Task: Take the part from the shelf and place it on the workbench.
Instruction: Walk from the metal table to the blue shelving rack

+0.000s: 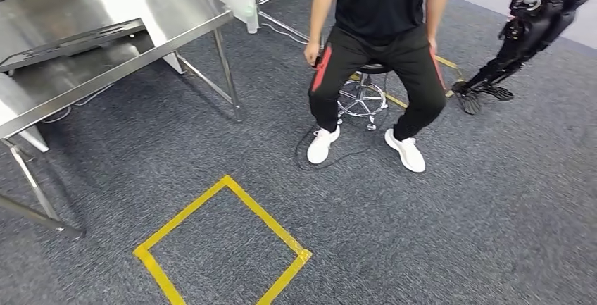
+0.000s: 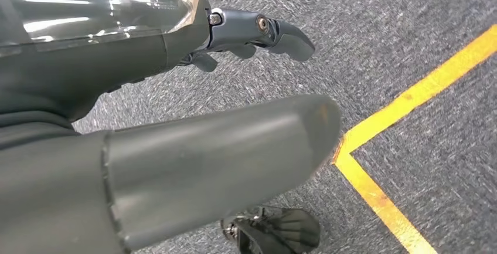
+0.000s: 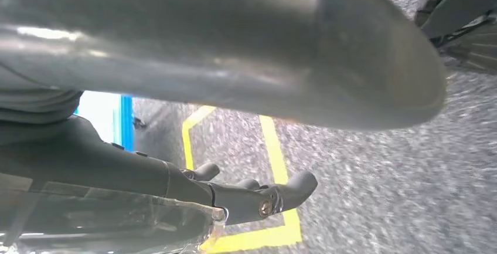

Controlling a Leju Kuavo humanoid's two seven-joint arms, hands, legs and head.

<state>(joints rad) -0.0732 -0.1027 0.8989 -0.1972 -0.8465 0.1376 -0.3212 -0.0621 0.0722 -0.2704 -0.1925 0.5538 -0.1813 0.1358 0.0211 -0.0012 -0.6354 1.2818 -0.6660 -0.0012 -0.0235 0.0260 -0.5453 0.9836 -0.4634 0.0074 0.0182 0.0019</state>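
While both hands hang over the grey carpet, left hand (image 2: 176,148) and right hand (image 3: 234,60) with loosely spread fingers holding nothing and no part visible, I judge the robot should turn and find the shelf, avoiding the seated person (image 1: 380,44) near the shiny steel table (image 1: 141,30).

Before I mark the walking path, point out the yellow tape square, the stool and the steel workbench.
yellow tape square (image 1: 267,217): head view, on its right-hand strip.
stool (image 1: 361,98): head view, on its chrome base.
steel workbench (image 1: 179,10): head view, on bare tabletop.

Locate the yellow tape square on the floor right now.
Head view: yellow tape square lies low and centre on grey carpet, right of the steel table, before the seated person.
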